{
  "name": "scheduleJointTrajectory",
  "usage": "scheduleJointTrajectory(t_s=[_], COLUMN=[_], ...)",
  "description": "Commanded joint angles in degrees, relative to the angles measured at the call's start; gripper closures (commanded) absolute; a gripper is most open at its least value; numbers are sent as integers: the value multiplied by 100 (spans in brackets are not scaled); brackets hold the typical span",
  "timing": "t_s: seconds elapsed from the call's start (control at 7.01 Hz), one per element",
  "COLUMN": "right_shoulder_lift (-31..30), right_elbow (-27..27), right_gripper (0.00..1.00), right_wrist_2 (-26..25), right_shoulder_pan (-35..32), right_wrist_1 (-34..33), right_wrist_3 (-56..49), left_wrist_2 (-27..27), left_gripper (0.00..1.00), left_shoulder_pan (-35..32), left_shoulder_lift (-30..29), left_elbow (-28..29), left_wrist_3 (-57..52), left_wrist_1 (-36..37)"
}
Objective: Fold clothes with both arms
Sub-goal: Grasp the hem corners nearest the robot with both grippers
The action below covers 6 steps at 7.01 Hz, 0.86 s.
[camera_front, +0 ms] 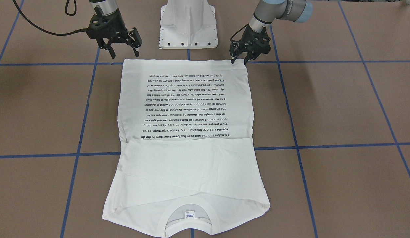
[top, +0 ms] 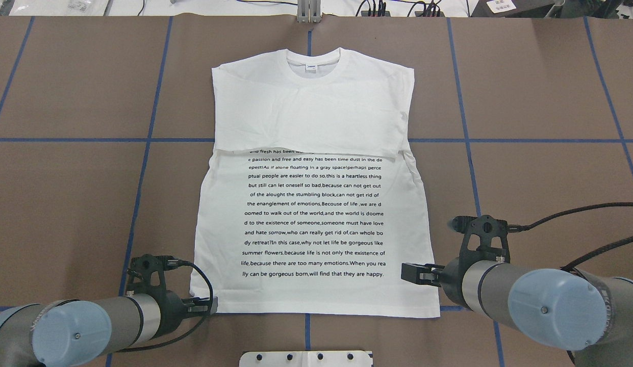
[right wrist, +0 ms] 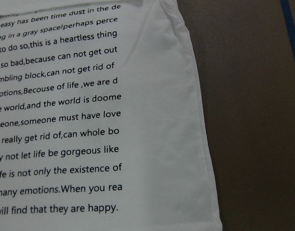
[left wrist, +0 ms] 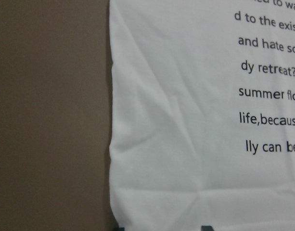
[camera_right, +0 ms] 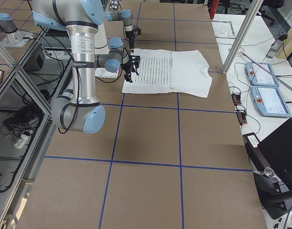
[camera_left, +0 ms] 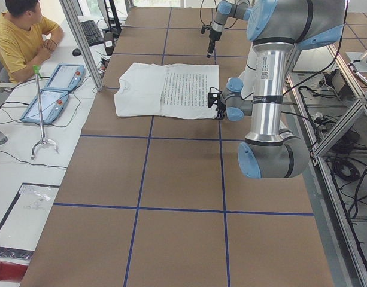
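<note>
The shirt (camera_front: pixel 191 165) lies flat on the table (camera_front: pixel 340 105), print up, with the collar (top: pixel 313 61) far from the robot and the hem (top: pixel 316 308) nearest its base. A white flap (top: pixel 306 127) – probably the sleeves turned in – covers the chest and the top lines of text. The left gripper (camera_front: pixel 239 60) sits low at its hem corner with its fingers spread. In the wrist view the two fingertips (left wrist: pixel 205 227) bracket the hem edge but do not pinch it. The right gripper (camera_front: pixel 124 50) is also spread wide and holds nothing, and it appears to hang higher, just short of its own corner. That mismatch is the main risk. If one side closes before the other is seated, or one grabs further into the cloth, the hem will likely rise crooked and the fold will land askew. A shallow bite could catch only the top layer, so the back panel would drag behind and bunch. A bite that goes too deep could scrape or snag the brown table cover. Lifting fast or unevenly could also pull the loose flap out of place – nothing seems to pin it – and undo the tidy sides. The right corner can be seen near its gripper in the overhead view, so alignment there can be checked.
</note>
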<state>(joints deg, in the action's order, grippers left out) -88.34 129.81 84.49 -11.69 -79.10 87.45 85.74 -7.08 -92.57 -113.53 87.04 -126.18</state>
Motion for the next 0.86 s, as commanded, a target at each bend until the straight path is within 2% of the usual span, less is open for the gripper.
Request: scheduleJointTrajectory(t_s=[0.0, 0.43, 0.57, 0.71], right_shoulder_lift=[1, -8, -95, -478], right_elbow=[0, 0, 0, -26], right_gripper=[0, 0, 0, 0], right_wrist_2=[6, 6, 6, 6], right_shoulder_pan=[0, 0, 0, 9], right_wrist_1=[0, 0, 148, 715], right_wrist_3=[0, 0, 9, 17], left_wrist_2=[4, 13, 13, 13], left_gripper=[100, 100, 100, 100], left_shoulder_pan=[-21, -21, -21, -21], left_shoulder_lift=[229, 248, 196, 195], left_elbow=[-274, -310, -371, -450], left_wrist_3=[-3, 6, -3, -3], left_wrist_1=[6, 6, -3, -3])
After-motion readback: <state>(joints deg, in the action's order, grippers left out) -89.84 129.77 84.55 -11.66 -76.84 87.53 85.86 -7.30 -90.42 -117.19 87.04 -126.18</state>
